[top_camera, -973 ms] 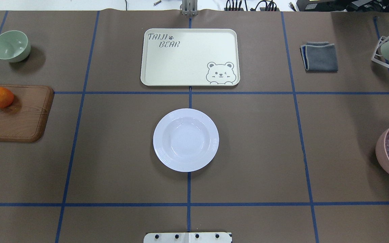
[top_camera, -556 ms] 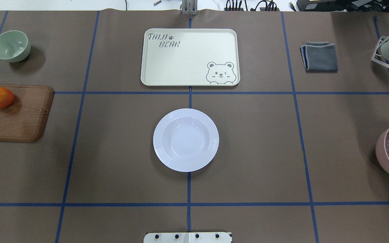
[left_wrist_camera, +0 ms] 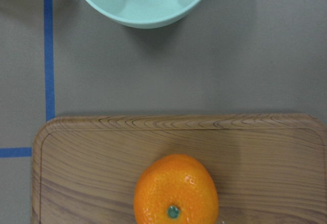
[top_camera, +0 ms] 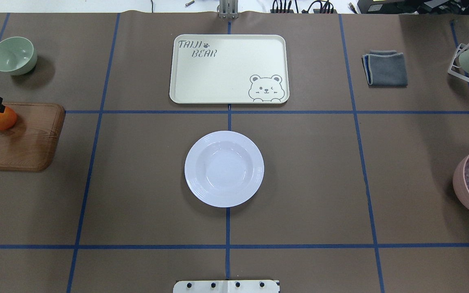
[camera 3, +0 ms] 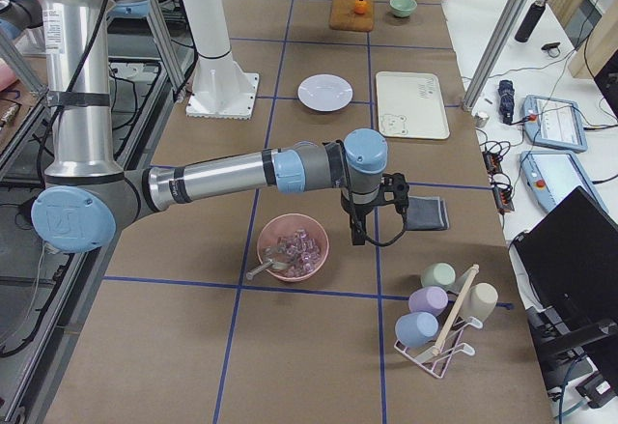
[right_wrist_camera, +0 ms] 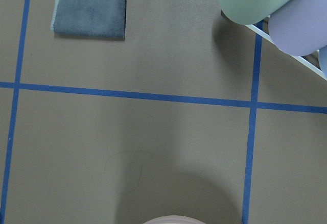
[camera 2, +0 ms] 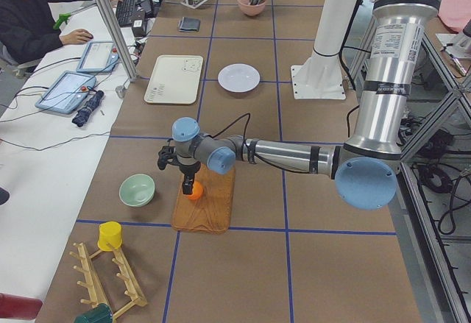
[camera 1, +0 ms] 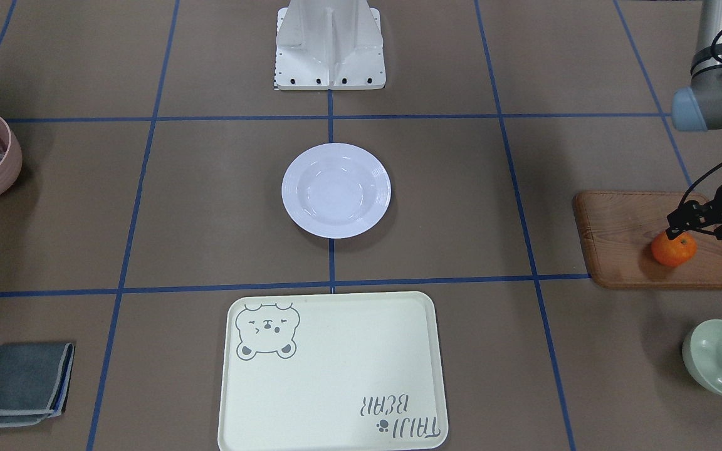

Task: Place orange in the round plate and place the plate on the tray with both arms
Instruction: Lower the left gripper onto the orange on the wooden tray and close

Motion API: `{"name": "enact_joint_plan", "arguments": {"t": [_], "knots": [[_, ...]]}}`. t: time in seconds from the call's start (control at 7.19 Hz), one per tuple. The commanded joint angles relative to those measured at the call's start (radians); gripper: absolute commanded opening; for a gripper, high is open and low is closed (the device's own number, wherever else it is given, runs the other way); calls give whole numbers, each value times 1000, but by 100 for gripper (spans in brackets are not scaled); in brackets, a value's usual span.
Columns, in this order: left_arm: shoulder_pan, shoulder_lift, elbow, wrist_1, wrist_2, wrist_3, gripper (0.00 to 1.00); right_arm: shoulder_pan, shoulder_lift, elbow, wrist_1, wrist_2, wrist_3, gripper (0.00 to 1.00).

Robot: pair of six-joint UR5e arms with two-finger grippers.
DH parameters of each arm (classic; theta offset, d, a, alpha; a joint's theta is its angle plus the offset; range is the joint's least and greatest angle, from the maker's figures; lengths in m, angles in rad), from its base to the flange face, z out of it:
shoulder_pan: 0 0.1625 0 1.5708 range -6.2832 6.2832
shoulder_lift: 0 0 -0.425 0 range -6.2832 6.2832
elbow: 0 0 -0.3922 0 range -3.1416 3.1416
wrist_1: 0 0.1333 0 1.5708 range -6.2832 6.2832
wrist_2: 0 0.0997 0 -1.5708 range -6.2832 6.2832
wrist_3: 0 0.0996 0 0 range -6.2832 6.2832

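Bright-orange, the orange (top_camera: 1,118) lies on the wooden board (top_camera: 27,142) at the table's (top_camera: 136,183) left edge; the left gripper (camera 1: 679,227) hangs pointing down right over it, arm outstretched, fingers wide open

Robotics lab. What shows it: left arm (camera 2: 294,155) & right arm (camera 3: 222,178), both industrial jointed units w/ light blue caps, plus a white pedestal (camera 1: 329,47) w/ bolt heads along its base, standing on the tabletop (top_camera: 136,183). The tabletop is covered in brown paper and split into cells w/ blue tape (top_camera: 299,246). Aluminium posts (camera 2: 110,21) stand along one edge. A white side desk (camera 2: 44,139) carries touch-screen pendants (camera 2: 66,91), a keyboard (camera 2: 126,8) & loose cables. A person (camera 2: 29,14) sits at it. Metal frames w/ cabling (camera 2: 441,146) stand on the robot's side.
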Motion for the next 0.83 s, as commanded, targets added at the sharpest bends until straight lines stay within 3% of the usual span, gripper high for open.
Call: {"name": "enact_joint_plan", "arguments": {"t": [0.0,0.7], "knots": [[15,-22,42,-13,16,-1,98,0,6,-2,0,0,2,100],[66,-25,69,-14,39,1,98,0,6,-5,0,0,2,100]]}}
